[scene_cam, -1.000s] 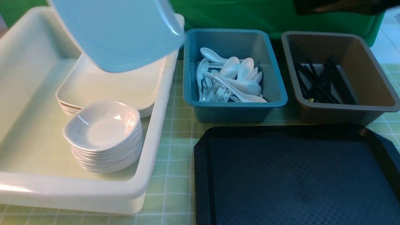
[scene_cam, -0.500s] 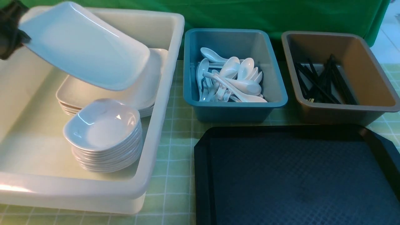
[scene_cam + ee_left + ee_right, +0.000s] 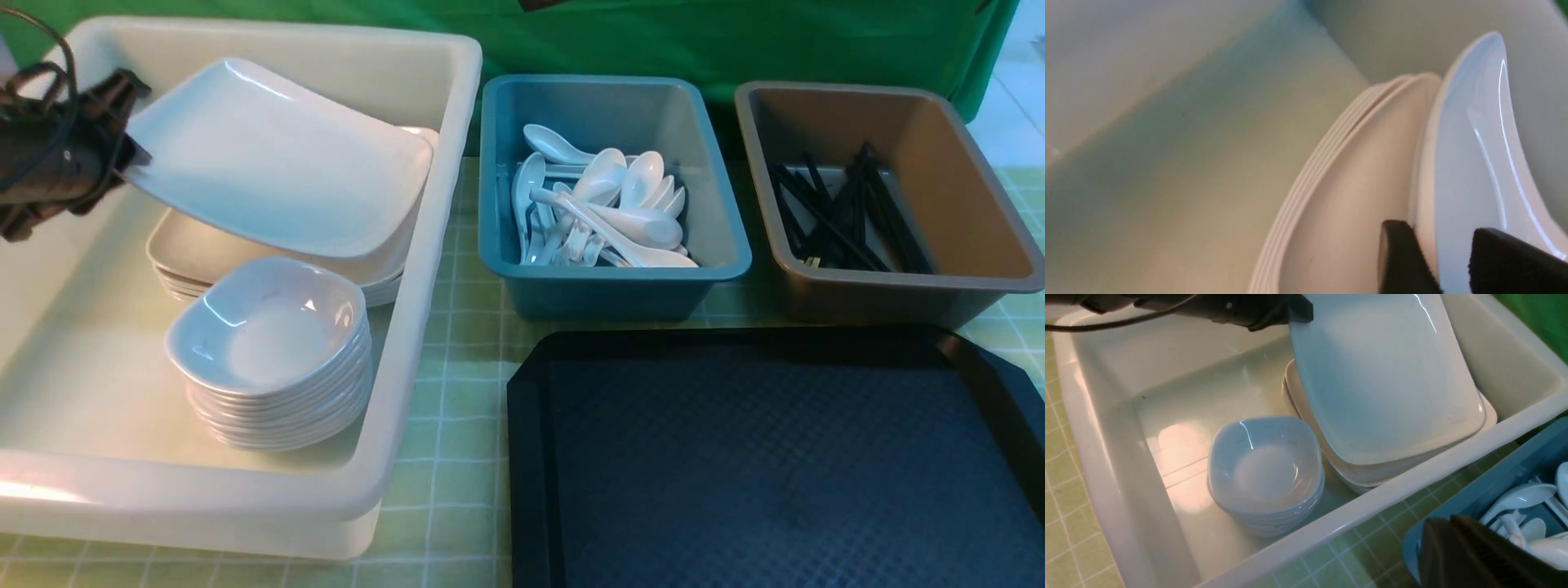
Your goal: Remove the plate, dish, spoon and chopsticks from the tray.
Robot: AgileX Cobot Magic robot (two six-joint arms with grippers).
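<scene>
My left gripper (image 3: 131, 122) is opening on the left rim of the large white plate (image 3: 277, 163). The plate is tilted, its right end low on a stack of like plates (image 3: 184, 257) inside the white tub (image 3: 445, 204). In the left wrist view the rim of the plate (image 3: 1466, 163) sits between my left gripper's two black fingers (image 3: 1396, 253). The black tray (image 3: 775, 457) at the front right is bare. My right gripper (image 3: 1453, 543) is shut and empty above the teal bin's corner; it does not show in the front view.
A stack of small white dishes (image 3: 269, 335) stands in the tub in front of the plates. The teal bin (image 3: 612, 290) holds several white spoons (image 3: 604, 204). The brown bin (image 3: 882, 306) holds several black chopsticks (image 3: 841, 212). A green checked cloth covers the table.
The plate has come down from high above the tub onto the plate stack, and my left gripper has come into view. The dark right arm has left the top right.
</scene>
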